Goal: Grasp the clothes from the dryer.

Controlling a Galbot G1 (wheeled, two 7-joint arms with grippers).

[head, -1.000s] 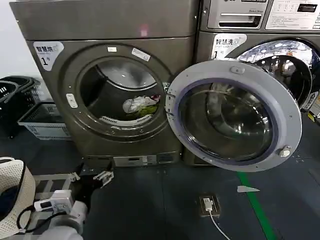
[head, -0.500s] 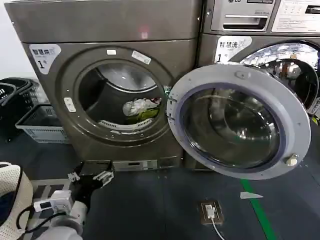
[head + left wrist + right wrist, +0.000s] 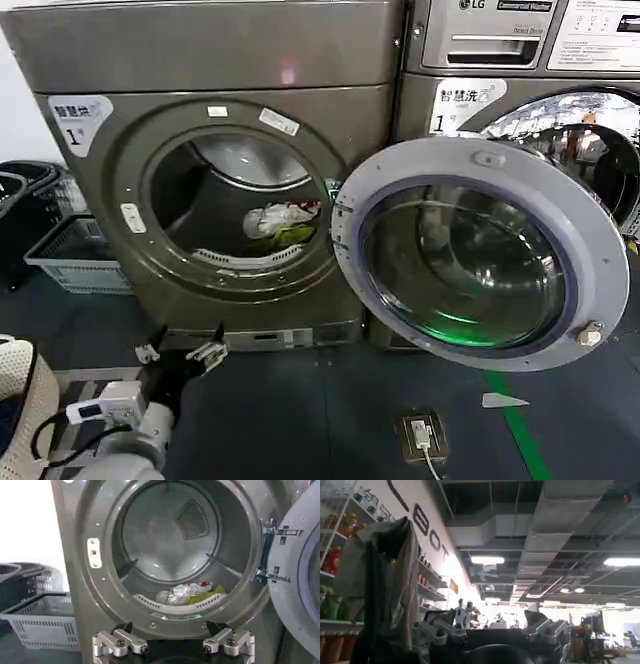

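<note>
The large bronze-grey metal front-loading dryer [image 3: 225, 180] stands with its grey-rimmed glass door [image 3: 480, 250] swung open. Low inside its drum lies the clothes [image 3: 280, 222], a small white, yellow-green and red bundle. Below the porthole hovers the left pincer [image 3: 182, 352], spread and empty. The right pincer [image 3: 492, 630], spread, faces away toward a ceiling.

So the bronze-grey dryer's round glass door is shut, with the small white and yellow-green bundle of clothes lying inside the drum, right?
Not quite: the dryer's grey-rimmed glass door is swung wide open, as the head view shows. The clothes do lie inside the drum.
</note>
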